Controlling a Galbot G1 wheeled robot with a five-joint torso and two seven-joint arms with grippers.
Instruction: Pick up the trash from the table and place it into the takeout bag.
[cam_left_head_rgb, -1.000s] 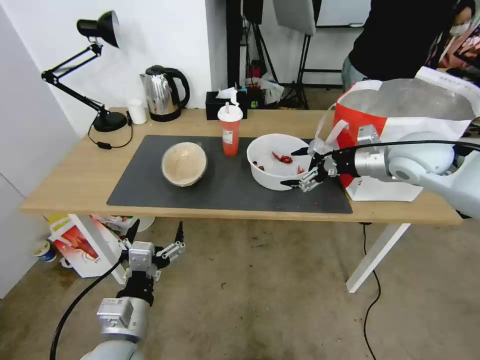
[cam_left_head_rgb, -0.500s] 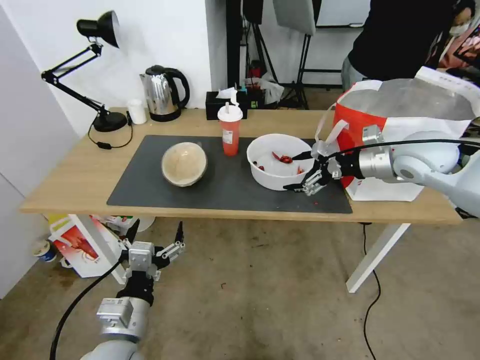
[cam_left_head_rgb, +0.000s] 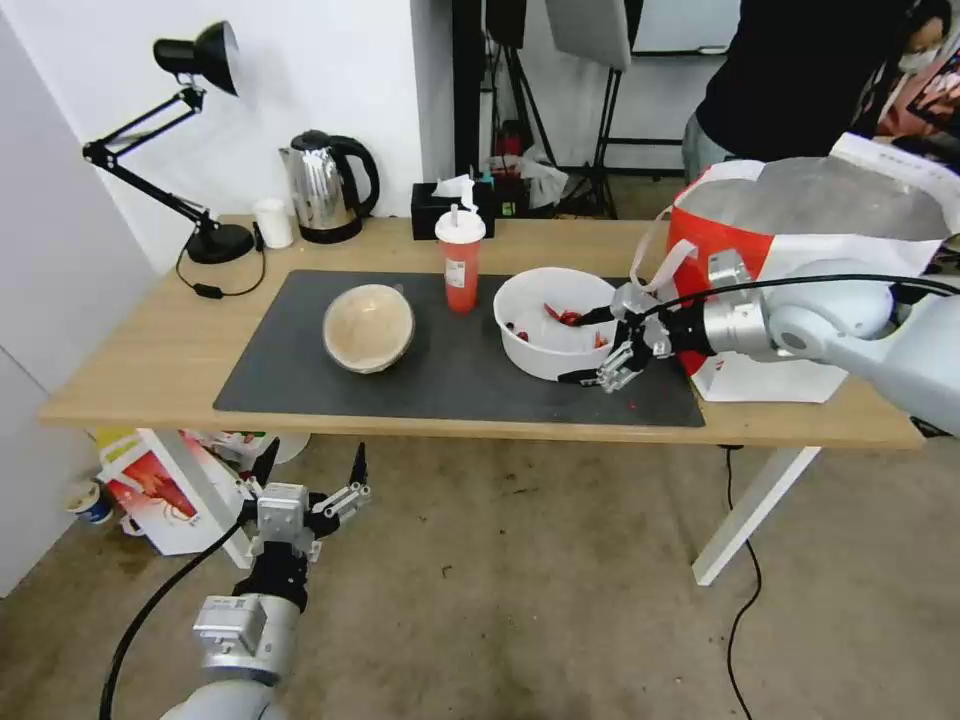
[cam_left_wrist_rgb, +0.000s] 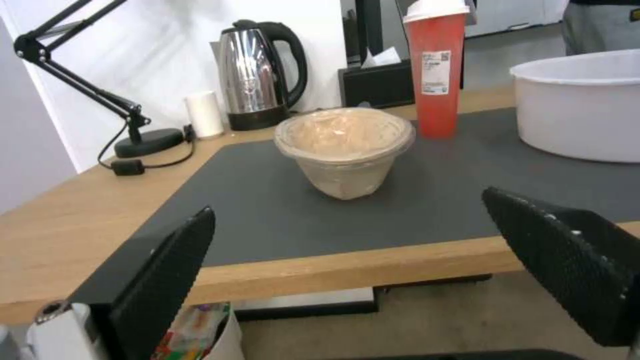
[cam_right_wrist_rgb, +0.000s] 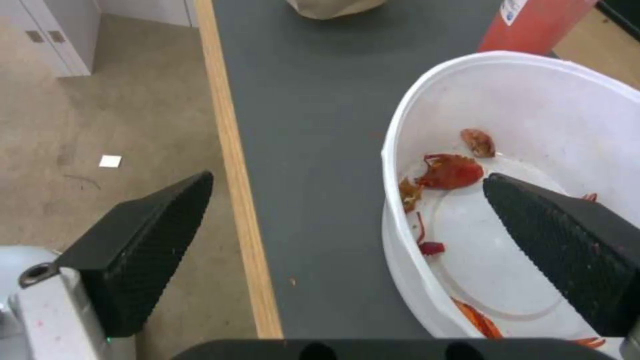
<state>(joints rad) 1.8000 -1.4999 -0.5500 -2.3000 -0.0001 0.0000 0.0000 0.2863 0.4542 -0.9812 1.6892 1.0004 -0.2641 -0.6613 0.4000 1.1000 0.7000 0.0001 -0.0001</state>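
So the bench (cam_left_head_rgb: 150, 370) layout is the same as a second ago: dark mat (cam_left_head_rgb: 450, 380) across the middle, big takeout bag (cam_left_head_rgb: 800, 215) standing open at my right end, its silvery lining showing and nothing from the mat in it yet as far as I can tell. Nothing on the mat has shifted. All three bits of trash are sitting where they were: the white plastic bowl (cam_left_head_rgb: 545, 345) with the red scraps nearest the bag, the red cup (cam_left_head_rgb: 460, 262) with lid and straw just behind it, and the tan bowl (cam_left_head_rgb: 368, 327) further toward my left.

What did change is my right end effector (cam_left_head_rgb: 592, 345). It slid in a little toward the white bowl and now straddles the near wall, one finger over the inside by the scraps, the other outside over the mat. Fingers are spread wide, not touching the rim yet from what I can see. I'd call that lined up for a rim pinch, so the bowl goes first, and it's a short trip to the bag.

My left end effector (cam_left_head_rgb: 305, 475) hangs low in front of the bench edge, spread apart, idle, facing the tan bowl.
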